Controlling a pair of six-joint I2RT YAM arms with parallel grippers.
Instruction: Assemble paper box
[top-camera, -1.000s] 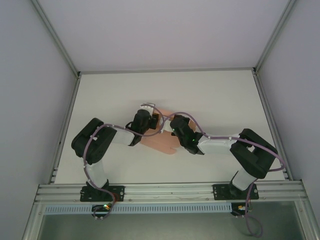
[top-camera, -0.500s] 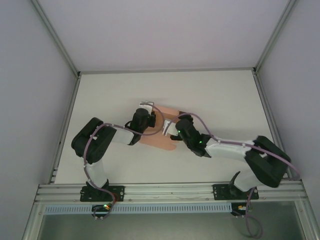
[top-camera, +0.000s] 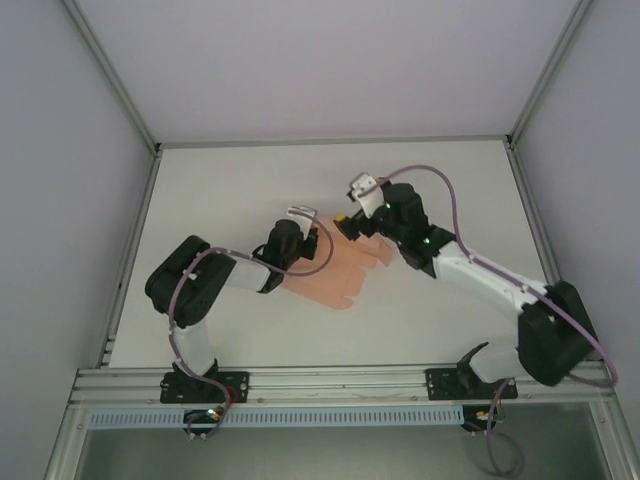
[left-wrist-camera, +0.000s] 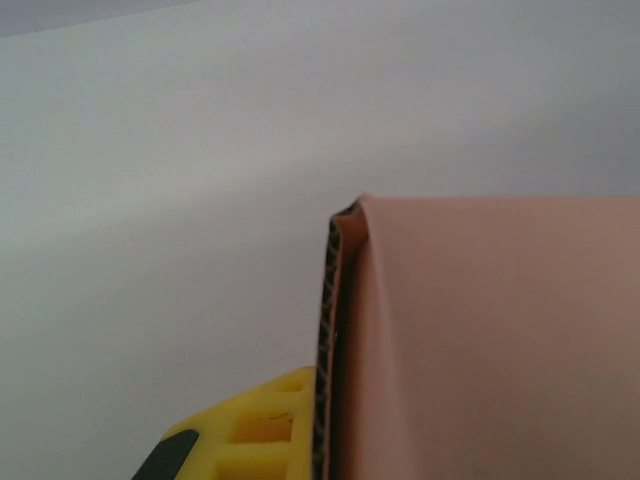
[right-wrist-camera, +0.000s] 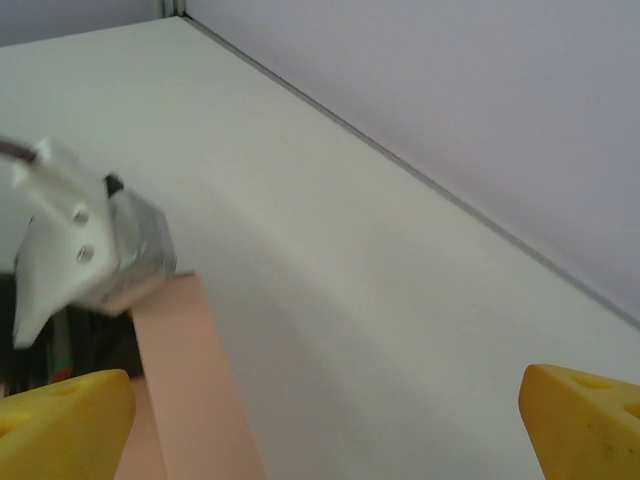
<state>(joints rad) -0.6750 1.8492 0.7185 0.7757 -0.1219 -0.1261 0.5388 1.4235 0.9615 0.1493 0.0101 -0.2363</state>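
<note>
The salmon-pink paper box (top-camera: 340, 272) lies as a mostly flat die-cut sheet at mid-table. My left gripper (top-camera: 312, 238) is shut on its left far edge. In the left wrist view a doubled flap of the paper box (left-wrist-camera: 480, 340) stands upright against one yellow finger (left-wrist-camera: 250, 432), and the other finger is hidden behind the card. My right gripper (top-camera: 350, 227) hangs open above the sheet's far right corner with nothing between its fingers. In the right wrist view the right gripper (right-wrist-camera: 325, 430) has its yellow tips wide apart over bare table, with a pink strip of the paper box (right-wrist-camera: 190, 390) at lower left.
White table (top-camera: 230, 190) enclosed by grey walls, with a metal rail (top-camera: 340, 380) along the near edge. The left arm's wrist camera block (right-wrist-camera: 90, 250) sits close to my right gripper's left fingertip. Free room lies to the far side and the right.
My right gripper has opened, let go of the card and swung up toward the far right. The left gripper has closed on the card's edge, and the sheet now lies spread wider.
</note>
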